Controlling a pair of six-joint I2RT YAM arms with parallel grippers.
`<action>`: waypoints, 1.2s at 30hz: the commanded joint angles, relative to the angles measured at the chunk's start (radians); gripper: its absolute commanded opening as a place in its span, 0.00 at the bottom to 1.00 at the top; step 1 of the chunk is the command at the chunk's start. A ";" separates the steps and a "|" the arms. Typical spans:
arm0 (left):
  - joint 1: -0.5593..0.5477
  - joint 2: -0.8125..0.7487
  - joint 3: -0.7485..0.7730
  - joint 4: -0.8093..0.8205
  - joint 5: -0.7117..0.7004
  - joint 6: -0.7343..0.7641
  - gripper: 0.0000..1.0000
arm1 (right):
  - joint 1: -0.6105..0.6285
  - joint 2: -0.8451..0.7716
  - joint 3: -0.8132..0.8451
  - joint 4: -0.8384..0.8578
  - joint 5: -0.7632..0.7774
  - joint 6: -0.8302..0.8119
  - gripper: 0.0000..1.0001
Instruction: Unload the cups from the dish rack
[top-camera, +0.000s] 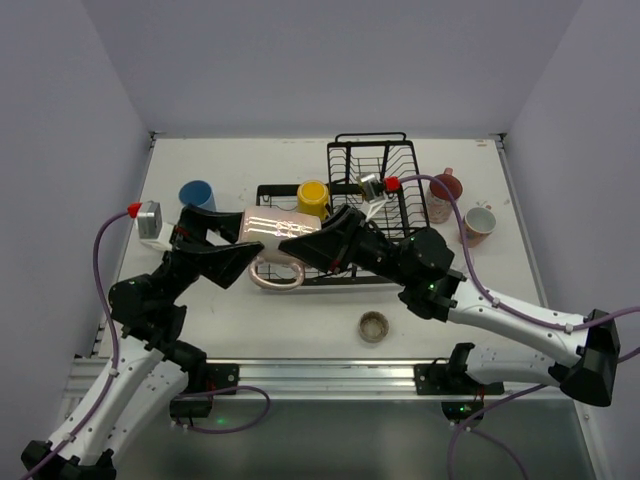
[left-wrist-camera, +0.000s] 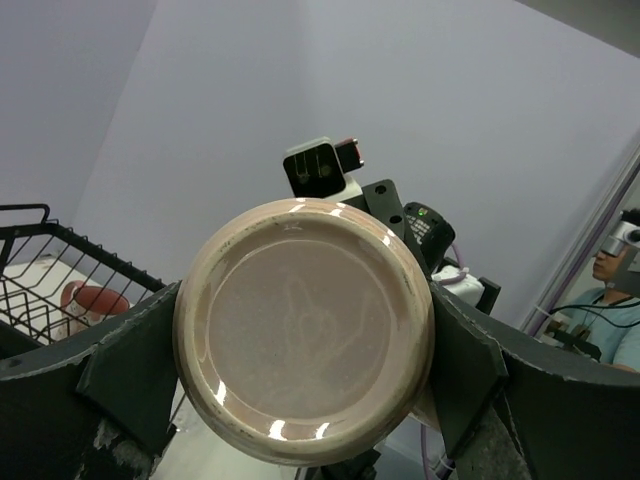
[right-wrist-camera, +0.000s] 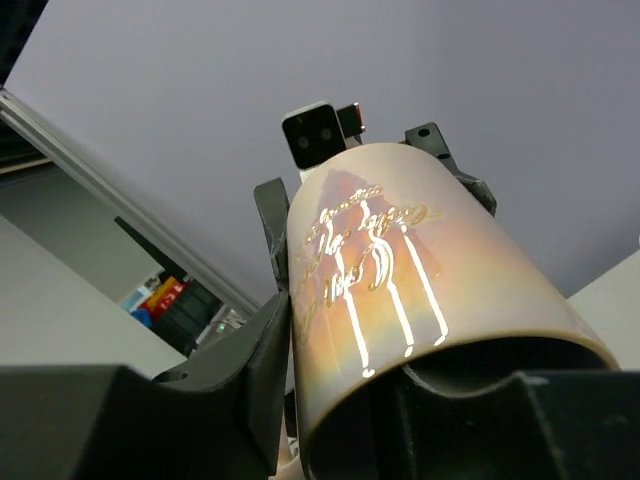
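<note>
While a large pinkish-beige ceramic mug (top-camera: 275, 232) with gold lettering is held on its side in the air just in front of the black wire dish rack (top-camera: 385, 165), its base is clamped between the widely spread fingers of the left gripper (left-wrist-camera: 300, 365), one pressed to each side. At the mug's open end the right gripper (top-camera: 325, 243) is set partly open. One finger is laid against the outer wall and the other seems to reach into the mouth; whether the wall is pinched cannot be told.

A yellow mug (top-camera: 313, 197) is seated in the rack just behind the held mug. A blue tumbler (top-camera: 196, 194) is placed left of the rack, and a reddish mug (top-camera: 445, 187) and a white mug (top-camera: 479, 225) right of it. A small tan cup (top-camera: 374, 326) is set well in front of the rack. Bare white tabletop (top-camera: 250, 320) is seen between the rack's near edge and the table's front edge.
</note>
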 joint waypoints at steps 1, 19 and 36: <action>0.005 -0.014 0.013 0.127 0.013 -0.052 0.26 | -0.007 0.003 0.054 0.147 -0.012 0.033 0.35; 0.005 -0.109 0.278 -0.757 -0.197 0.551 1.00 | -0.015 -0.433 0.012 -0.733 0.091 -0.211 0.00; 0.005 -0.051 0.168 -1.048 -0.390 0.715 1.00 | -0.015 -0.414 0.006 -1.604 0.468 -0.141 0.00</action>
